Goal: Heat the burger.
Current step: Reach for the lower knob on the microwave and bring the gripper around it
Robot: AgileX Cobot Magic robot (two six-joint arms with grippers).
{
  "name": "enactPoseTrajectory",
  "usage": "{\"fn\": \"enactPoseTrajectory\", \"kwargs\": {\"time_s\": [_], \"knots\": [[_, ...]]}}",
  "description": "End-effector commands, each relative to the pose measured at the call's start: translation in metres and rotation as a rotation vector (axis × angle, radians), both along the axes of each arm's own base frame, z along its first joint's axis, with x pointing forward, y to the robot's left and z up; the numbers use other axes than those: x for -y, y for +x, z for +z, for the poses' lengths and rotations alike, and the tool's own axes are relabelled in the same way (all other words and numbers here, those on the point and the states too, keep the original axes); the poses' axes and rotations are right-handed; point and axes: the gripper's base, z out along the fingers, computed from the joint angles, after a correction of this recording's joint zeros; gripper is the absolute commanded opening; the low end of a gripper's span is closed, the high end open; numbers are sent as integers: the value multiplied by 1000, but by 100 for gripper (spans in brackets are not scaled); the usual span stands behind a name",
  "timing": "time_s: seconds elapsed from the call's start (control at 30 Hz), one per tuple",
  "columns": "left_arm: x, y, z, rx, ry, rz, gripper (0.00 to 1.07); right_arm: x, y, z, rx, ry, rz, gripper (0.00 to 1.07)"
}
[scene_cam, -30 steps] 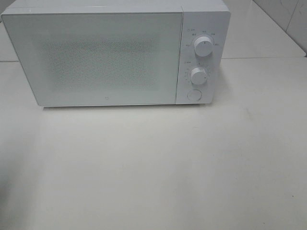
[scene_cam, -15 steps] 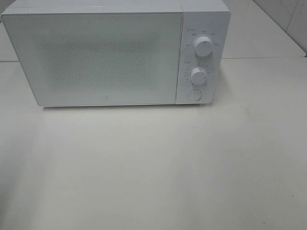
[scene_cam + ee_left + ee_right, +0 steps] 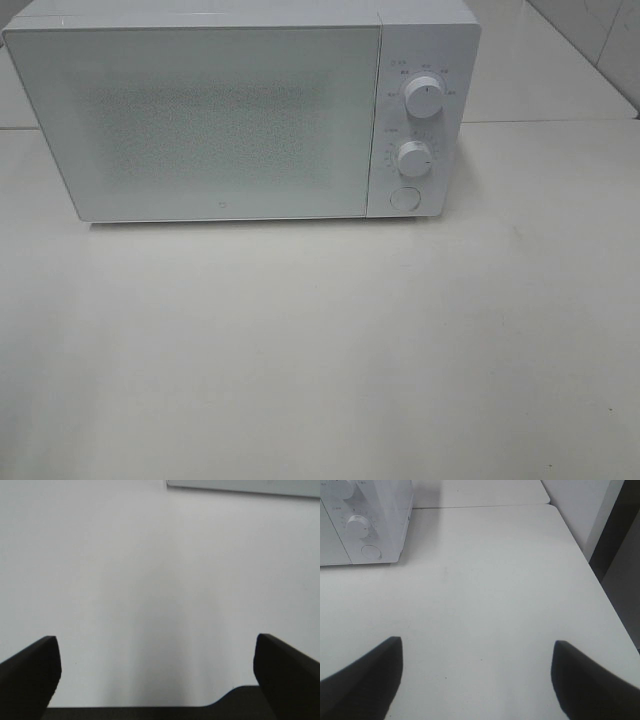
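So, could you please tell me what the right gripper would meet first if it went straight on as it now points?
Probably only the bare table: the right gripper, open, points across the tabletop, with the microwave off to one side of its line. Depth is unclear.

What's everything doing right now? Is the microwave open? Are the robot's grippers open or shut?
Microwave door: shut.
Upper knob: mark pointing up.
Lower knob: setting too small to read.
Left gripper: open, empty.
Right gripper: open, empty.
Burger: not in view.
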Motion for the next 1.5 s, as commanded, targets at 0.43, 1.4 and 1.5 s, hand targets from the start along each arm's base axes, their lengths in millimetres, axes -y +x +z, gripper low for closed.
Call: {"fn": "enactPoseTrajectory", "kwargs": {"time_s": [0.43, 1.4, 1.5], "knots": [[1, -45, 5, 292, -5, 44, 100, 0, -3, -1, 24, 10, -10, 76], [1, -53, 5, 347, 2, 42, 100, 0, -3, -1, 19, 9, -10, 76], [1, -53, 5, 347, 3, 42, 100, 0, -3, -1, 19, 9, -10, 76]]}}
